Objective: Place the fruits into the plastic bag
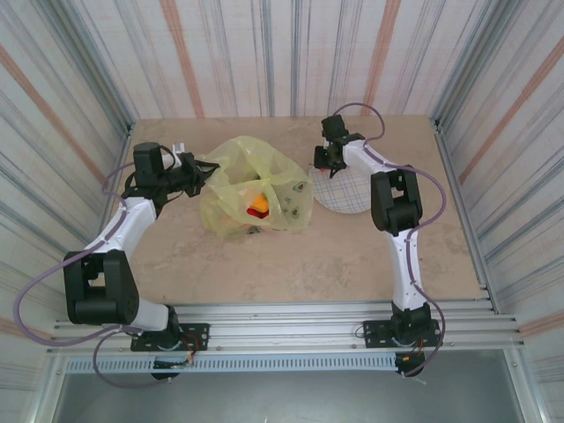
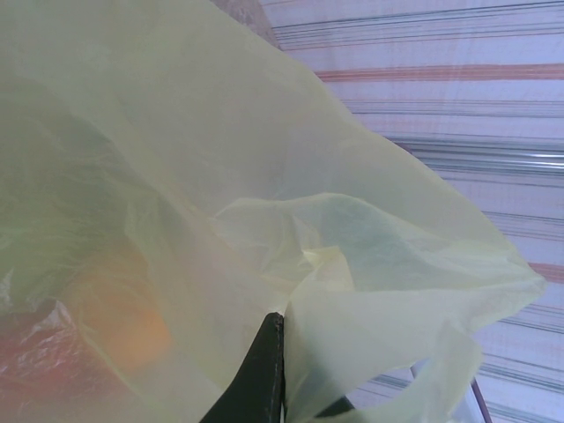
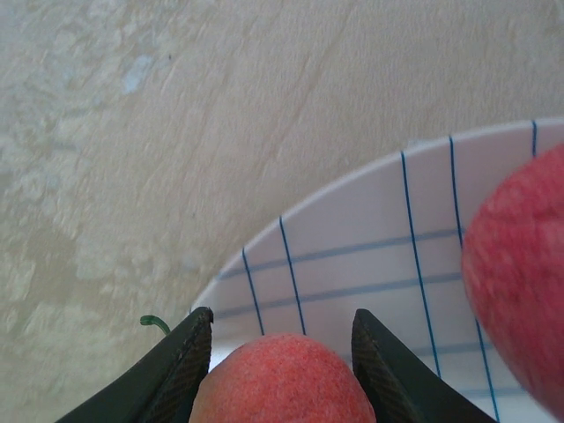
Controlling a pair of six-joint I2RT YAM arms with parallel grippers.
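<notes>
Hand on right (image 3: 282, 315) (half-open) straddles red fruit (image 3: 282, 383) on plate (image 3: 352, 256).

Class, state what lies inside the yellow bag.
Through the thin plastic of the bag an orange fruit and a red fruit beside it show. Folds hide the rest of the inside, so any further fruits cannot be counted.

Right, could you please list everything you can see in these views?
plastic bag: one, translucent yellow, centre
fruits in bag: at least two seen through it, orange and red
plate: one, white with blue grid, right of the bag
fruits on plate: two, red
table: one, beige
walls: striped, around the table
left claw: one, black, shut on the plastic bag
right claw: one, black, over the plate's edge, jaws either side of one red fruit, contact unclear
</notes>
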